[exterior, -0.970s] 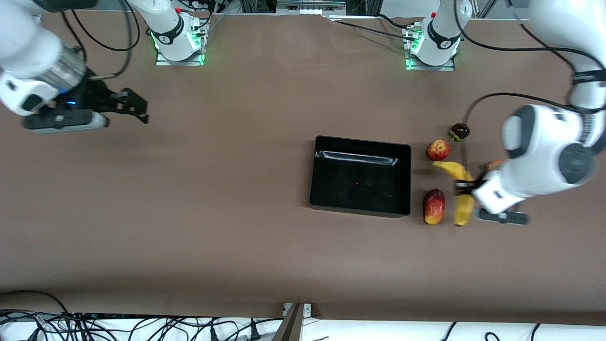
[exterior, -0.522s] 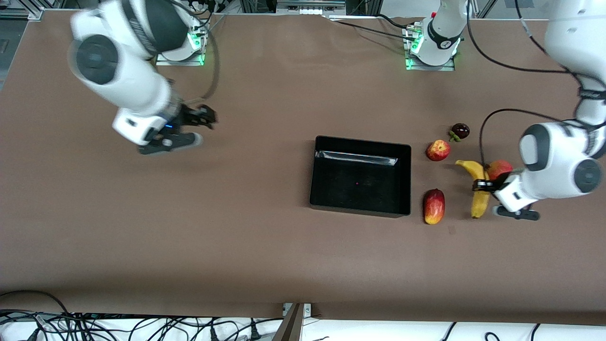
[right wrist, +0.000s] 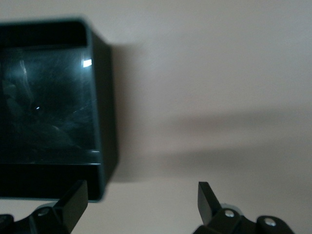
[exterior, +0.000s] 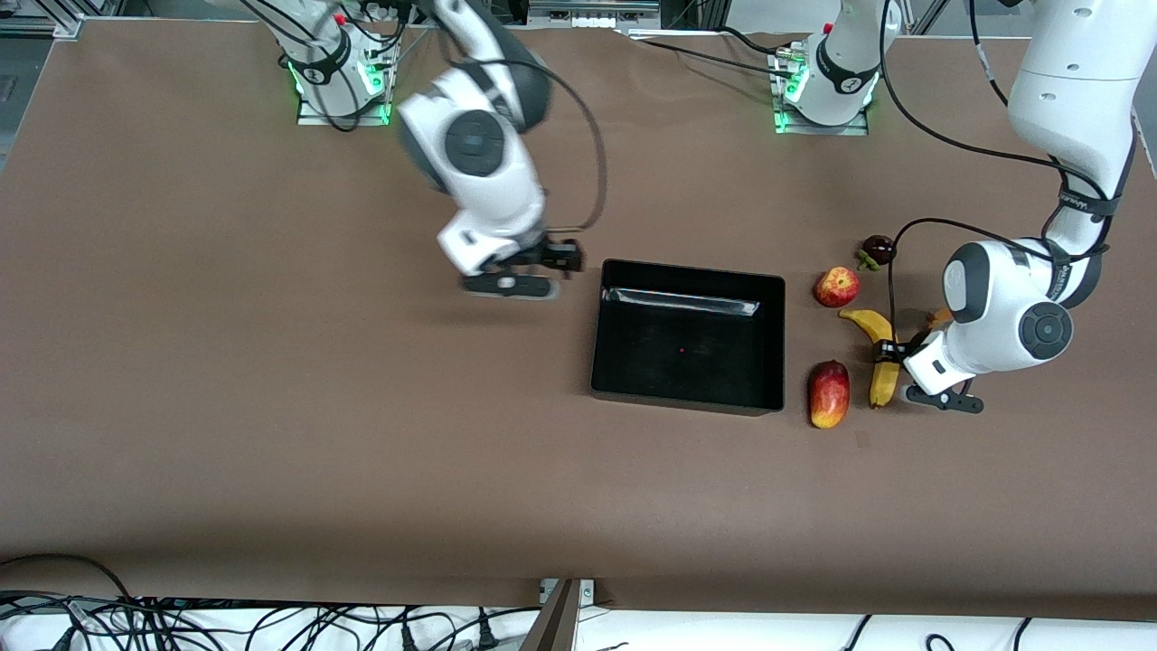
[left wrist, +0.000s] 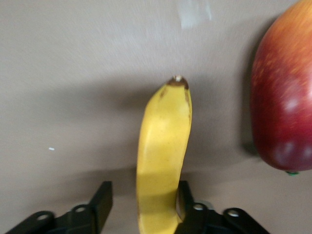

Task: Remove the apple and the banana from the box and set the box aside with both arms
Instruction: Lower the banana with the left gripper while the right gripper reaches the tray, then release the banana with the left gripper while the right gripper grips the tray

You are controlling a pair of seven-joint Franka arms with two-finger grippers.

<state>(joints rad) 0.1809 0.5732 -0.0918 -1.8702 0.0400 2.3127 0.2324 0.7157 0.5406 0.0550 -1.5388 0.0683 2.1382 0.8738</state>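
The yellow banana point(exterior: 879, 354) lies between the red-yellow mango point(exterior: 829, 393) and my left arm. My left gripper point(exterior: 890, 354) is low at the banana's middle. In the left wrist view the left gripper point(left wrist: 143, 200) is open astride the banana point(left wrist: 163, 146): one finger touches it and the other stands apart. The red apple point(exterior: 836, 287) sits beside the black box point(exterior: 692, 269), farther from the front camera than the banana. My right gripper point(exterior: 568, 258) is open and empty at the box's corner toward the right arm's end. In the right wrist view the right gripper point(right wrist: 141, 200) has one finger next to the box wall point(right wrist: 108, 107).
A dark mangosteen point(exterior: 878, 249) lies just past the apple, toward the robot bases. The mango also shows in the left wrist view point(left wrist: 285, 97). An orange-red fruit point(exterior: 940, 316) peeks out under the left arm. Brown table point(exterior: 271, 407) stretches wide toward the right arm's end.
My right arm swung from the right arm's end of the table to the box's corner. My left gripper and the banana shifted away from the mango, then back toward it.
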